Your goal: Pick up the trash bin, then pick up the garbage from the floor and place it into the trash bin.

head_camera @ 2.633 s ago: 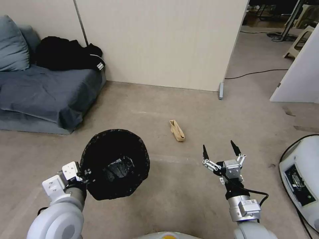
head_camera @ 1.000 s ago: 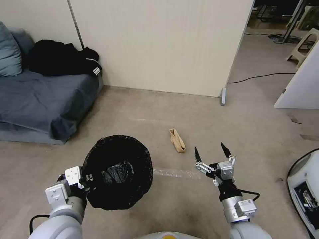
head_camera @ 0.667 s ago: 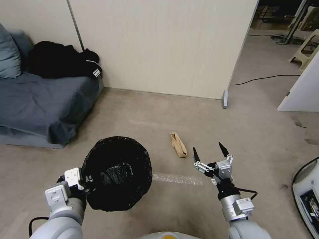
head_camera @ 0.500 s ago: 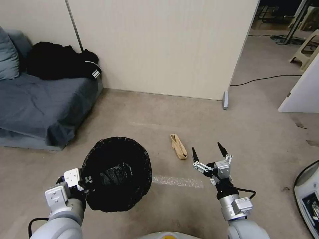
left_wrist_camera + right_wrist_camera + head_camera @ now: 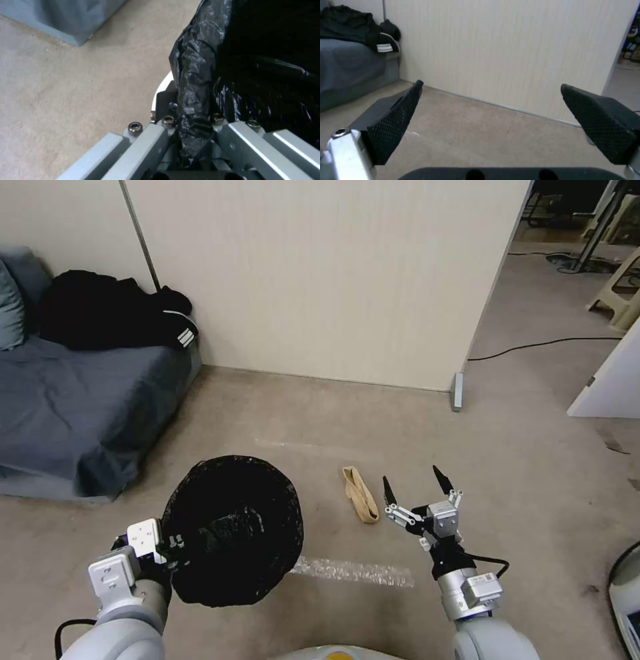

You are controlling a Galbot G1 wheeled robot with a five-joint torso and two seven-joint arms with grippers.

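The trash bin [image 5: 233,530] hangs above the floor at lower left, its black liner [image 5: 196,75] folded over the rim with a sliver of white wall beneath. My left gripper [image 5: 175,549] is shut on the bin's near rim, and the left wrist view has the liner pinched between its fingers [image 5: 166,122]. A tan wrapper, the garbage [image 5: 360,502], lies flat on the floor. My right gripper [image 5: 409,484] hovers just right of it, open, with nothing between its black fingertips [image 5: 396,117].
A grey sofa [image 5: 73,407] with black clothes [image 5: 107,317] stands at the left. A beige partition wall [image 5: 313,280] runs across the back, ending at a foot [image 5: 457,391]. A cable [image 5: 547,343] crosses the floor beyond. A strip of clear tape [image 5: 353,572] lies on the floor ahead.
The whole head view has shifted: the camera moved forward, so the wrapper sits closer beside the right gripper. Both grippers keep their states, the left holding the bin.
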